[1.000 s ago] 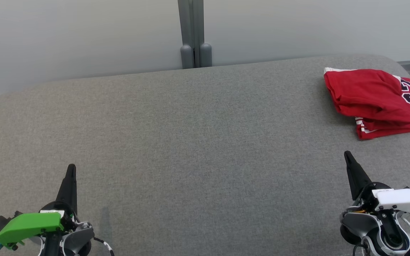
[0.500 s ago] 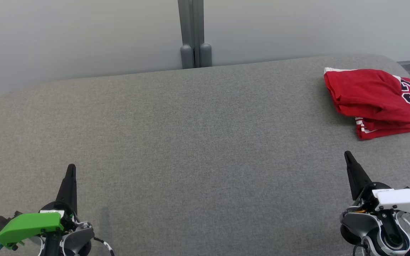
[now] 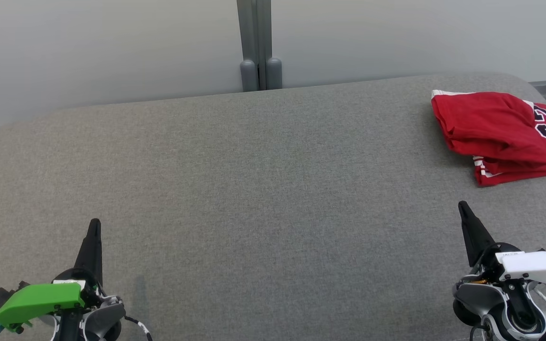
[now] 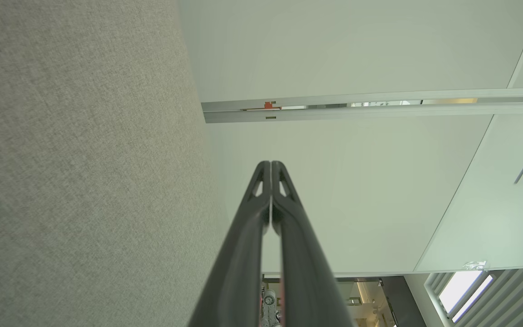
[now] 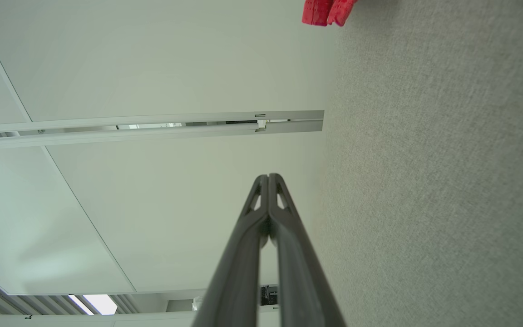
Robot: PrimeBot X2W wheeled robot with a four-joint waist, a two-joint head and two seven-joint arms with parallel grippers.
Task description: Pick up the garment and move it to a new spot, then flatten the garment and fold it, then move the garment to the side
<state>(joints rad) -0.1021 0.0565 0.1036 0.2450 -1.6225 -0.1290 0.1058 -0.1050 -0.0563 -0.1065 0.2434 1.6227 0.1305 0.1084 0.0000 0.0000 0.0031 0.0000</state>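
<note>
From the head view, the worktop (image 3: 254, 189) is a broad slab covered in grey woven fabric, with rounded far corners and a softly curved far edge. Nearly all of it lies bare, leaving wide room across the middle and the left. The jersey (image 3: 491, 128) sits folded at the far right corner. It is red knit cloth in stacked layers with white striped trim and a dark, white-edged number on top, and its right part runs past the picture's edge. The left gripper (image 3: 95, 223) rests over the near left of the worktop and the right gripper (image 3: 463, 205) over the near right, well short of the jersey, each with its dark tapered fingers (image 3: 91, 253) clenched to a single point. Behind the far edge stand smooth pale wall panels (image 3: 112, 47) split by a grey post (image 3: 257, 42). In the left wrist view the fingers press together along their length, grasping nothing, with coarse grey fabric beside them and the panels ahead. The right wrist view shows the same for that pair, tips touching and nothing between them, and a scrap of the red jersey lies at the worktop's distant edge.
</note>
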